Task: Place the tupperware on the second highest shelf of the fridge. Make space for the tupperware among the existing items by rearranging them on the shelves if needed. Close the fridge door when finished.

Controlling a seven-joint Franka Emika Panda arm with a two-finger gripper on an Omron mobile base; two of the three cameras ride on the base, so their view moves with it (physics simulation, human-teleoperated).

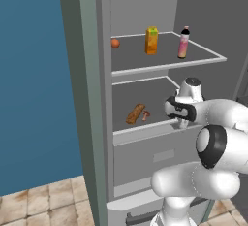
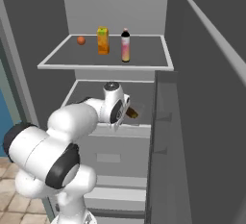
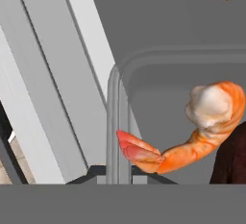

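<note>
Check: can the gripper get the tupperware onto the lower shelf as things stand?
Probably yes. The gripper, shut on the tupperware, is at that shelf; its right side looks bare, the brown foods lying left.

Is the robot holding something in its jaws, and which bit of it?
Yes: the tupperware with the shrimp inside. The jaws of the gripper are shut on its thin side wall at the rim, over the lower fridge shelf.
</note>
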